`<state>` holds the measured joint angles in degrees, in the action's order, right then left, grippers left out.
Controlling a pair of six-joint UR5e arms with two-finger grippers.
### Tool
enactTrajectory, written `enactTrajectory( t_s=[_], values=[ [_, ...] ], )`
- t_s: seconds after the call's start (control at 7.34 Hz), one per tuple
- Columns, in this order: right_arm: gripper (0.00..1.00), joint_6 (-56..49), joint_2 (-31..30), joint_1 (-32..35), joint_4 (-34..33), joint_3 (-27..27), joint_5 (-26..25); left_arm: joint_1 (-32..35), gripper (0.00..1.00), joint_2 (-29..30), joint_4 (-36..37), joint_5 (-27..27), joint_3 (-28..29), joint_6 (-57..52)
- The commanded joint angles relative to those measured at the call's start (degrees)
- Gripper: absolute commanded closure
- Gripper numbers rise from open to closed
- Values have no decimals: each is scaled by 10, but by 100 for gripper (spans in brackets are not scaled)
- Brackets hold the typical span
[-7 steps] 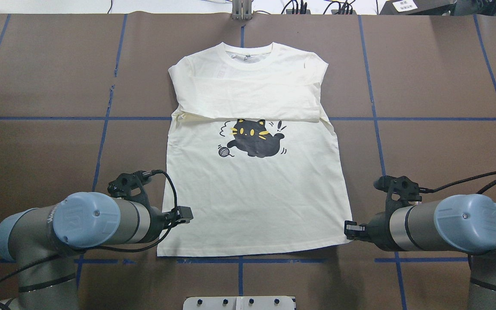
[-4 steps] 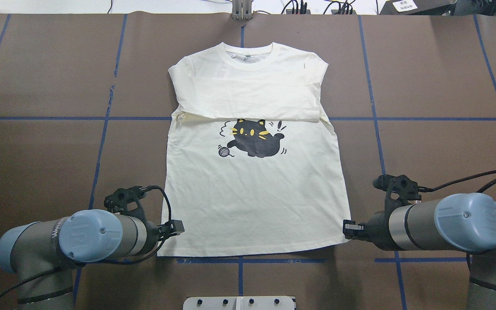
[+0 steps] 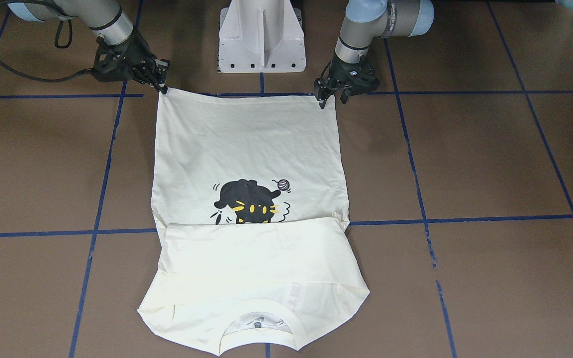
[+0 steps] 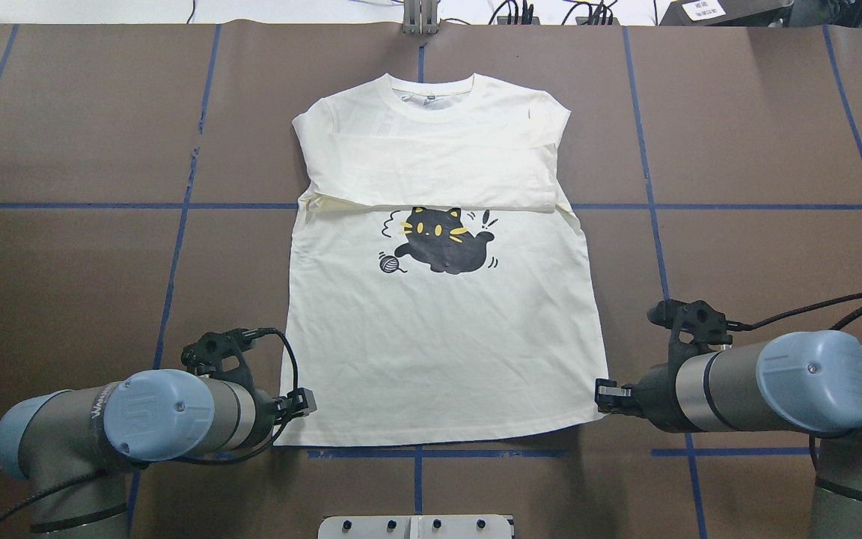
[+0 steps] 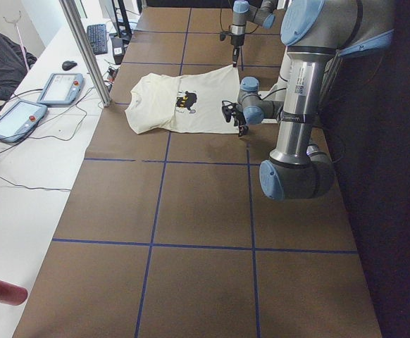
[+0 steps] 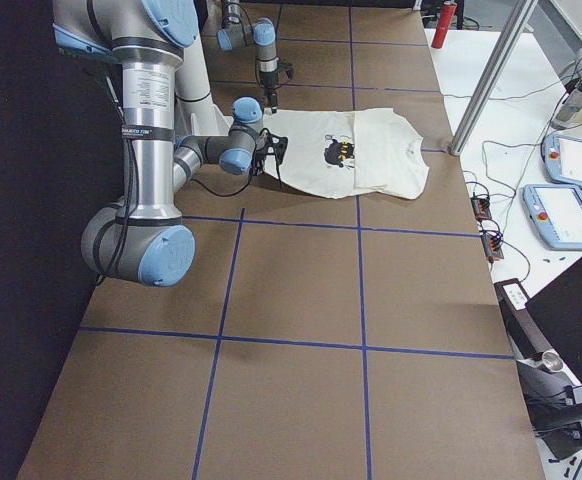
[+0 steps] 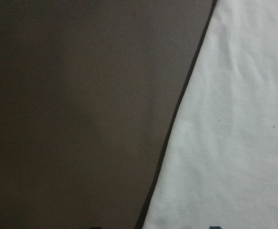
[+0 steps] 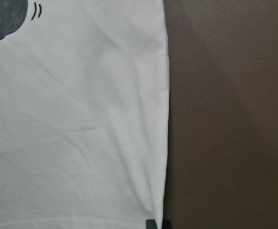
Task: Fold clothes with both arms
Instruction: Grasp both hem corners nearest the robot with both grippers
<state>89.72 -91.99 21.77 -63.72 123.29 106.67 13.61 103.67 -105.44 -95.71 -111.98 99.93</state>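
Observation:
The cream-white shirt [image 4: 438, 352] lies flat and face up, collar at the far side, with both sleeves folded across the chest above the black cat print [image 4: 442, 243]. The red lettering does not show. My left gripper [image 4: 304, 404] is at the near left hem corner; it is open, and its jaws straddle the shirt's edge [image 7: 234, 119] in the left wrist view. My right gripper [image 4: 600, 393] is at the near right hem corner, with its fingers together on the cloth [image 8: 81, 119]. The front view shows the shirt [image 3: 246, 144], the left gripper [image 3: 331, 101] and the right gripper [image 3: 163, 89].
The brown table top [image 4: 87, 262] carries a blue tape grid. The white pedestal base [image 3: 261, 35] stands just behind the hem. A metal pole [image 5: 85, 49] and teach pendants [image 5: 57, 88] stand on the white side table beyond the collar.
My left arm has moved back towards the robot and outward, and the gripper has come from over the cloth to the hem corner. My right gripper has barely shifted.

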Motion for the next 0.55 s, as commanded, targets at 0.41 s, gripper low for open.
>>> enactTrajectory(
  t_s=[0.41],
  values=[
    [100,-2,0,14,0,-1,20,-1,69,0,1,-2,-4,-3]
  ],
)
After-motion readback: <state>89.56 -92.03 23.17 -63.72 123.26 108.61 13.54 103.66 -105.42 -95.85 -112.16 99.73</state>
